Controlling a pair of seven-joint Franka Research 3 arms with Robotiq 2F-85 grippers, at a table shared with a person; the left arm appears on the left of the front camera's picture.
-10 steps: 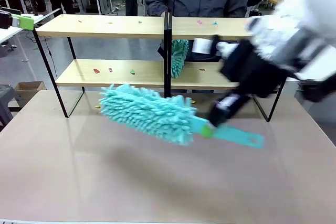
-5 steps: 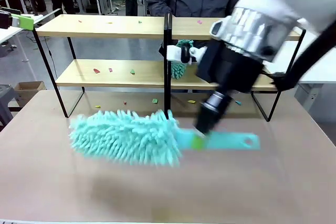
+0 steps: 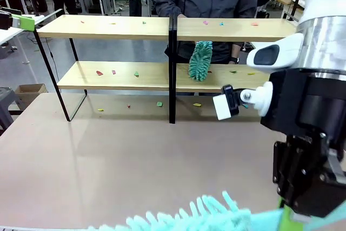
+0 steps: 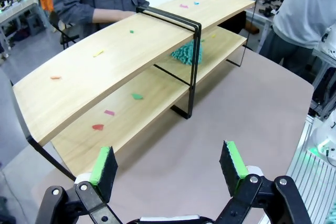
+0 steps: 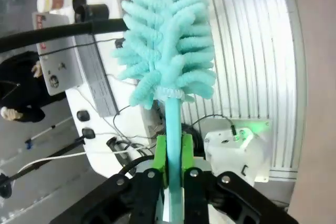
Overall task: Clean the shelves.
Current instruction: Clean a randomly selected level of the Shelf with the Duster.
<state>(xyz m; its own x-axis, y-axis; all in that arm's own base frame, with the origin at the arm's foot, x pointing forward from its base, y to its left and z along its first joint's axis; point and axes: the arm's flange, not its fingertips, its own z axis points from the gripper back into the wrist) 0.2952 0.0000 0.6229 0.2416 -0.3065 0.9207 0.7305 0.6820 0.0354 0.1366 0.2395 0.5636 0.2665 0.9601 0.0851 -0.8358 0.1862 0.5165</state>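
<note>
Brown table (image 3: 108,160) fills the bottom of the front view. Across the top stand the shelves (image 3: 108,27), with coloured bits (image 3: 99,72) on both boards. My right claw (image 5: 171,145), bottom right, squeezes a fluffy blue-green duster (image 5: 168,51). My left claw (image 4: 168,169) is wide, holding nothing.

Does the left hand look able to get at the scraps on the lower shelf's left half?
Probably yes. The left hand is open and empty, facing the shelves and their scraps with bare table between; the person's duster sits beyond the centre upright.
</note>
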